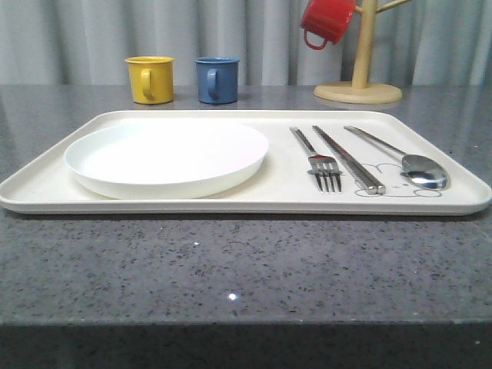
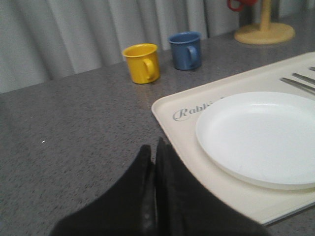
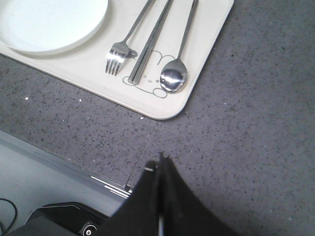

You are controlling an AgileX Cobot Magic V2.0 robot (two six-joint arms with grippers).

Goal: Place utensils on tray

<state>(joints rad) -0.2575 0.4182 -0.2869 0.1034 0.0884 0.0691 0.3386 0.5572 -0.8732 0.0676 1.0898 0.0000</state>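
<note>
The cream tray [image 1: 154, 198] lies across the grey table. On its left half sits the round white plate [image 1: 167, 157]. On its right half lie the fork [image 1: 318, 162], the chopstick pair [image 1: 350, 160] and the spoon [image 1: 415, 164], side by side over the rabbit drawing. My left gripper [image 2: 153, 150] is shut with nothing in it, beside the tray's [image 2: 236, 194] left edge, up in the air away from the plate [image 2: 261, 137]. My right gripper [image 3: 160, 164] is shut and empty, above bare table off the tray's [image 3: 162, 110] near right corner, apart from the fork [image 3: 118, 56], chopstick pair [image 3: 147, 49] and spoon [image 3: 173, 78].
A yellow mug [image 1: 150, 79] and a blue mug [image 1: 216, 79] stand behind the tray. A wooden mug tree [image 1: 359, 84] with a red mug [image 1: 326, 21] hanging on it stands at the back right. Grey curtains close off the back. The table's front edge [image 3: 98, 177] runs near my right gripper.
</note>
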